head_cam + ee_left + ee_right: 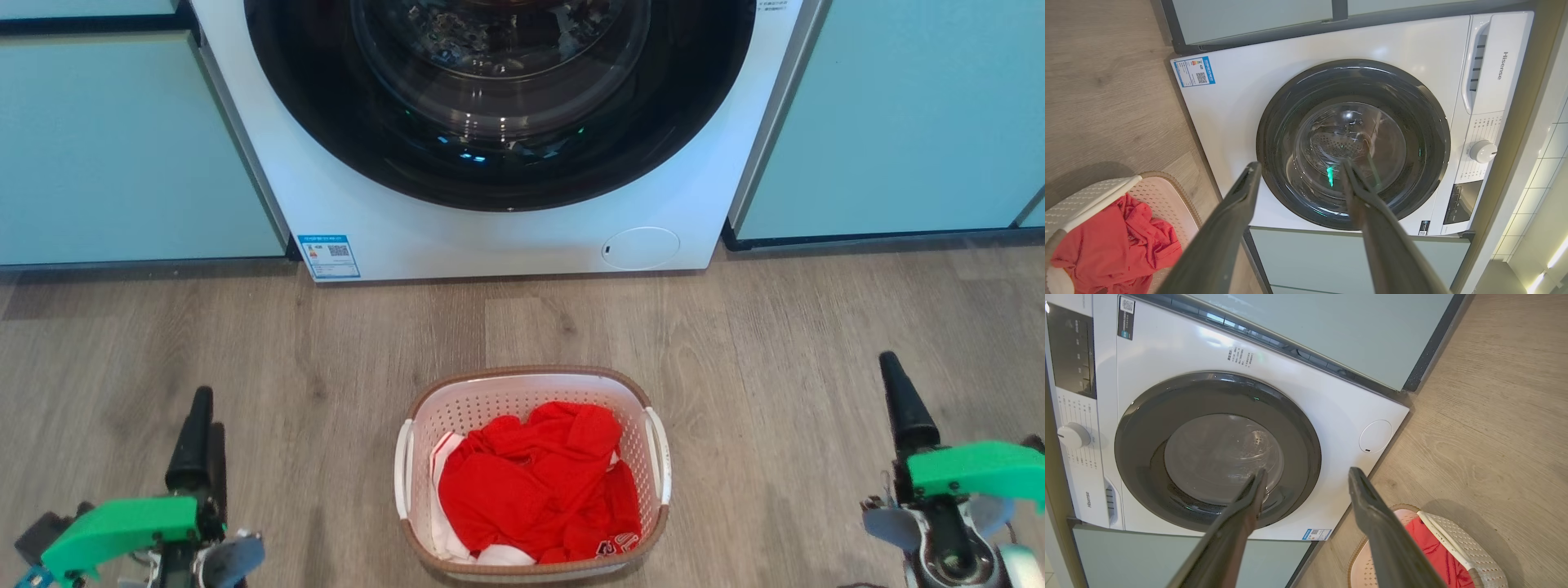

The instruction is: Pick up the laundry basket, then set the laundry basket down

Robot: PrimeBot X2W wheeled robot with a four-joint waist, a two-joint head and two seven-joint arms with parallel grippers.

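Fingers: left gripper [1300, 165] and right gripper [1307, 473] both spread wide, empty.
Washer: washing machine [490, 237] just behind the basket, door shut.
Basket: laundry basket [522, 374] on the floor [735, 343] between the grippers, red clothes [539, 482] inside.
Handles: I'd pinch both side handles [658, 457] evenly, lift level.

One left gripper [1301, 163] and one right gripper [1308, 470], each with two dark fingers [1224, 228]. Between them, one laundry basket [490, 404] with two white handles [402, 469]. Ahead of both, one washing machine [490, 237] flanked by two pale green cabinet fronts [122, 147].
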